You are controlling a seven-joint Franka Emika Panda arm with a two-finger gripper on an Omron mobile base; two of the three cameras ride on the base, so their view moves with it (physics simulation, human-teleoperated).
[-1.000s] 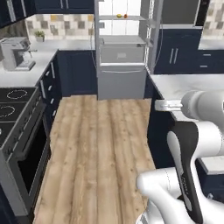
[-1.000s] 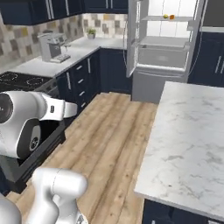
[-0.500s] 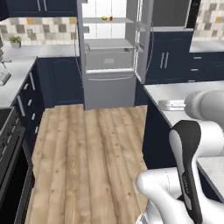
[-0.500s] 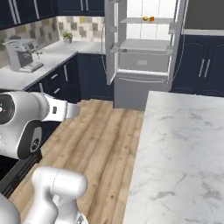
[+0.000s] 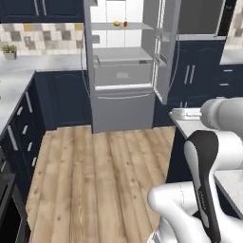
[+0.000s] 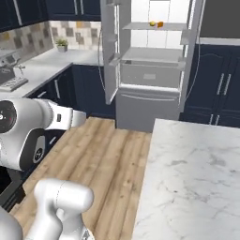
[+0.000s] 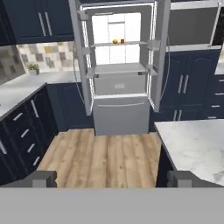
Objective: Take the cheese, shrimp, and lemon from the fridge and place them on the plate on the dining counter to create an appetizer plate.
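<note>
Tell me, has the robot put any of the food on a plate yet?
Not yet. The fridge already stands open, so that part looks done. The lemon and a small orange item beside it sit on an upper shelf. The gripper is open and empty, far from the fridge across the wood floor. All the picking and carrying to the dining counter is left.

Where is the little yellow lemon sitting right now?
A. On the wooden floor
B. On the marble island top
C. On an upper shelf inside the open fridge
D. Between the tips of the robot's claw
C: the lemon rests on an upper shelf of the open fridge, beside a small orange item, far ahead of the open claw.
</note>
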